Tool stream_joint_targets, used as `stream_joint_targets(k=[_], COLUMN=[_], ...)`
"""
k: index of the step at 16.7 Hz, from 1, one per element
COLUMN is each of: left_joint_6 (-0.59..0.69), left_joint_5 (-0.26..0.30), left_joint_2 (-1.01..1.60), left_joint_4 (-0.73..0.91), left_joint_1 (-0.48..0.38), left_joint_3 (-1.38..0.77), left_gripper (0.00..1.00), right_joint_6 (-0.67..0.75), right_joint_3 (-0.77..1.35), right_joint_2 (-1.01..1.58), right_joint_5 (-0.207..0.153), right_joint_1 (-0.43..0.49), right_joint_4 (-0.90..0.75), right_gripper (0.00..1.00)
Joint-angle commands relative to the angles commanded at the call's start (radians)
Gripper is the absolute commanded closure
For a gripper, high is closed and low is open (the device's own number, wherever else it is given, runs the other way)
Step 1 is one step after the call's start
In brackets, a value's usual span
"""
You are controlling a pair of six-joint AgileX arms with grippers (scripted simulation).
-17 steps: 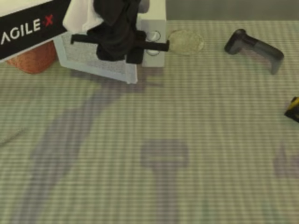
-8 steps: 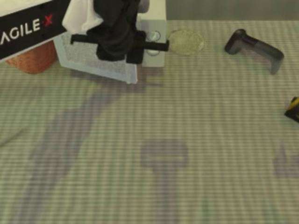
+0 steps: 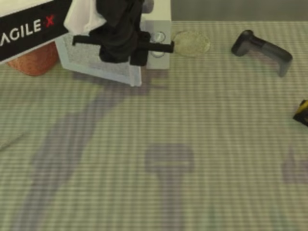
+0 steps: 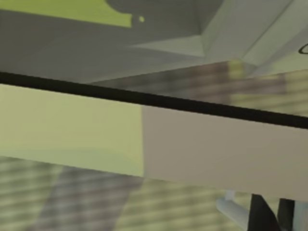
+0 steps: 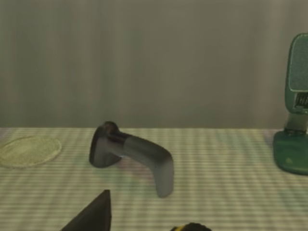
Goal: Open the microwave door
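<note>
The white microwave [image 3: 160, 17] stands at the back left of the table. The microwave door [image 3: 94, 65], with its grey mesh window, is swung partly out from the front. My left gripper [image 3: 137, 53] hangs over the door's free edge, by the knob strip [image 3: 158, 37]. In the left wrist view the door's edge [image 4: 216, 144] fills the middle. Its pale bar handle [image 4: 231, 209] runs into my black fingers [image 4: 262, 216], which are shut on it. My right gripper [image 5: 144, 224] is parked off the right side, open, with one dark finger [image 5: 94, 214] showing.
An orange basket [image 3: 31, 60] sits left of the microwave. A clear round plate [image 3: 191, 43] lies just to its right, then a dark handheld scanner [image 3: 262, 48]. A black-and-yellow object [image 3: 302, 113] is at the right edge. A green stand [image 5: 296, 120] shows in the right wrist view.
</note>
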State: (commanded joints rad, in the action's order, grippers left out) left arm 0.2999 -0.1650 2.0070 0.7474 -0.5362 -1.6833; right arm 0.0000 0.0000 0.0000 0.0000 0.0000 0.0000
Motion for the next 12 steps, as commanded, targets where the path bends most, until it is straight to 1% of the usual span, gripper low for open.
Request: stream_joint_targets(k=[2,8,12], left_joint_6=[-0.013,-0.119,-0.122], left_joint_5=[0.006,0.058,0.060], left_joint_2=[-0.013,-0.088,-0.092], left_joint_4=[-0.008,-0.051,-0.053], left_joint_1=[0.003,0.030,0.031], left_joint_3=[0.011,0.122,0.123], left_gripper=[1.00,1.00,1.00], right_joint_6=[0.000,0.000,0.000], right_joint_3=[0.000,0.000,0.000], right_joint_2=[0.000,0.000,0.000], right_joint_5=[0.000,0.000,0.000], right_joint_1=[0.000,0.000,0.000], right_joint_4=[0.000,0.000,0.000], right_gripper=[0.00,0.00,0.00])
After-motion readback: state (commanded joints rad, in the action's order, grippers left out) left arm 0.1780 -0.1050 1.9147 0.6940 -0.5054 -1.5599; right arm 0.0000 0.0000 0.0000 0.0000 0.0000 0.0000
